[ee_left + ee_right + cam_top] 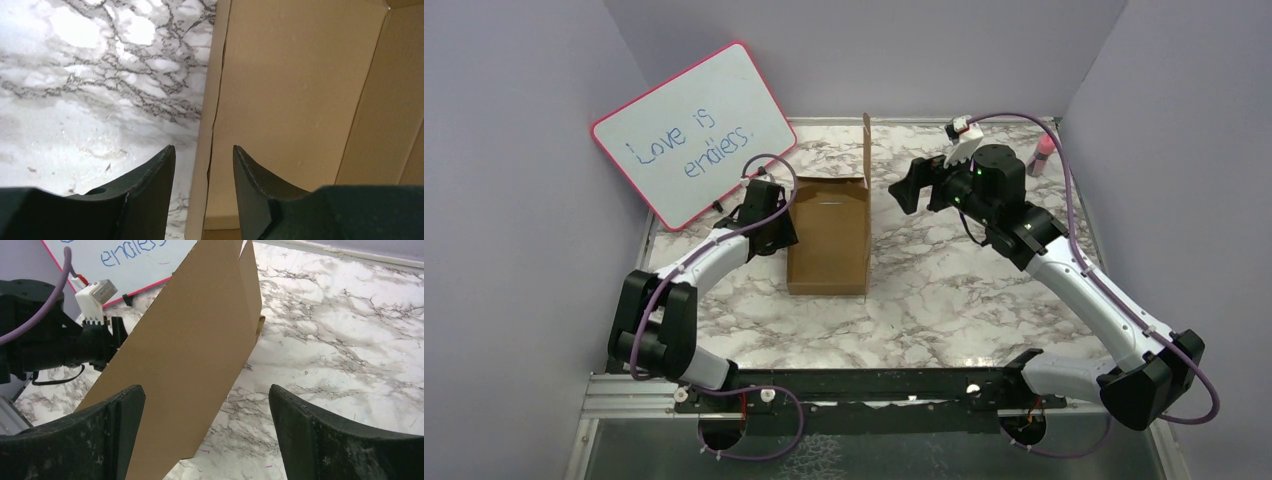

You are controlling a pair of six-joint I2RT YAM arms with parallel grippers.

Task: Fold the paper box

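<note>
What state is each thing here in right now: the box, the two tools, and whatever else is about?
paper box: half folded, top open, one flap standing upright along its right side.
left tool: open, a box wall's edge in line with its gap.
right tool: open wide, holding nothing, facing the flap.
whiteboard: propped tilted, written on.
pink bottle: upright, far right corner.

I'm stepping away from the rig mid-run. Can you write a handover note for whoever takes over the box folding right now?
Left gripper: jaws apart, straddling the left wall of the paper box, not pinching it.
Right gripper: wide open, empty, facing the box's right side, apart from it.
Box: in the middle of the table, walls raised, top open.
Done: shallow box shape looks formed.
Left: the tall flap along the right side stands upright; it likely needs folding down to close the box.
</note>
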